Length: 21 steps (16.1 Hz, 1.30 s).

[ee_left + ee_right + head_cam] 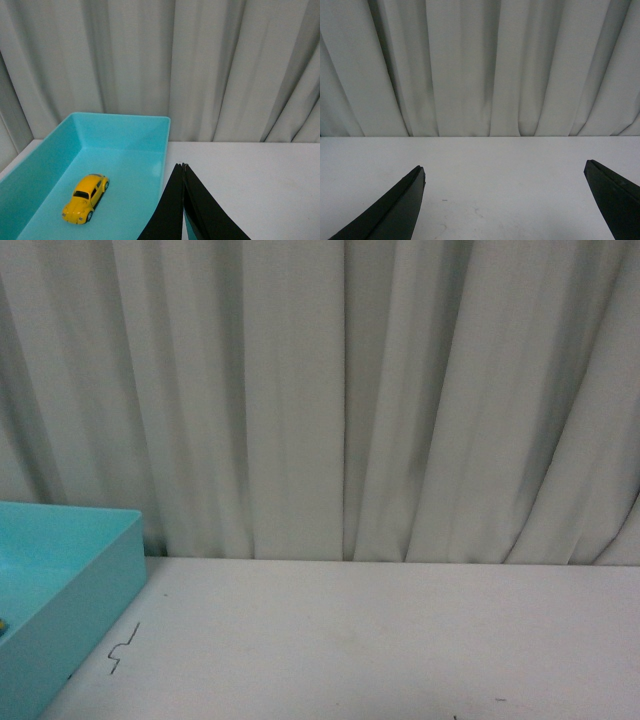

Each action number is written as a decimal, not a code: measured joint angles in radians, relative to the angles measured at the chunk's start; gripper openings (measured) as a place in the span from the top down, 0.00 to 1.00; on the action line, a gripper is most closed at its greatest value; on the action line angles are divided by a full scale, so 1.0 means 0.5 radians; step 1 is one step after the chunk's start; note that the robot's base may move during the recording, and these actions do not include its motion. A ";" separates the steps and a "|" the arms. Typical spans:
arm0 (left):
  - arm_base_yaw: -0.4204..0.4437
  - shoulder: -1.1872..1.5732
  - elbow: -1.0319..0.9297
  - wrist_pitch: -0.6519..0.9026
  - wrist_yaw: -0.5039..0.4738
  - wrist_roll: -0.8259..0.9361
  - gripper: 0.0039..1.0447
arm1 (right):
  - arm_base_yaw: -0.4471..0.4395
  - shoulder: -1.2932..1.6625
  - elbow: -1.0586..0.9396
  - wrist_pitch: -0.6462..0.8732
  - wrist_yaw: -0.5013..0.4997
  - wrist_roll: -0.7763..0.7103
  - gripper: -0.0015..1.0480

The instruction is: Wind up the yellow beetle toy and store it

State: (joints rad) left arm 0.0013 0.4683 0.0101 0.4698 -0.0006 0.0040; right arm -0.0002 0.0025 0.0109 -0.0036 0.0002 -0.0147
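The yellow beetle toy (pixel 85 198) rests on its wheels on the floor of a turquoise bin (pixel 127 131) in the left wrist view. My left gripper (pixel 182 165) is shut with nothing in it, and it hangs by the bin's right wall, apart from the toy. In the front view only a corner of the bin (pixel 95 580) shows at the left, with a tiny yellow speck at its edge. My right gripper (pixel 505 167) is open over bare white table, its black fingers (pixel 402 205) spread wide with nothing between them.
The white table (pixel 380 640) runs back to a pleated grey-white curtain (pixel 340 390). A small dark squiggle mark (pixel 122 648) lies on the table beside the bin. Neither arm shows in the front view.
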 joint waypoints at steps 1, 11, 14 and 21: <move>0.000 -0.011 0.000 -0.011 0.000 0.000 0.99 | 0.000 0.000 0.000 -0.001 0.000 0.000 0.06; 0.000 -0.213 -0.001 -0.221 0.000 0.000 0.99 | 0.000 0.000 0.000 -0.001 0.000 0.000 0.06; 0.000 -0.268 -0.001 -0.262 0.000 0.000 0.99 | 0.000 0.000 0.000 0.000 0.000 0.000 0.06; 0.000 -0.925 0.007 -0.910 0.004 0.000 0.99 | 0.000 0.000 0.000 -0.002 0.000 0.000 0.06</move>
State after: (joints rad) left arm 0.0013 0.0055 0.0135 0.0147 0.0013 0.0040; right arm -0.0002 0.0025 0.0109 -0.0044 0.0002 -0.0147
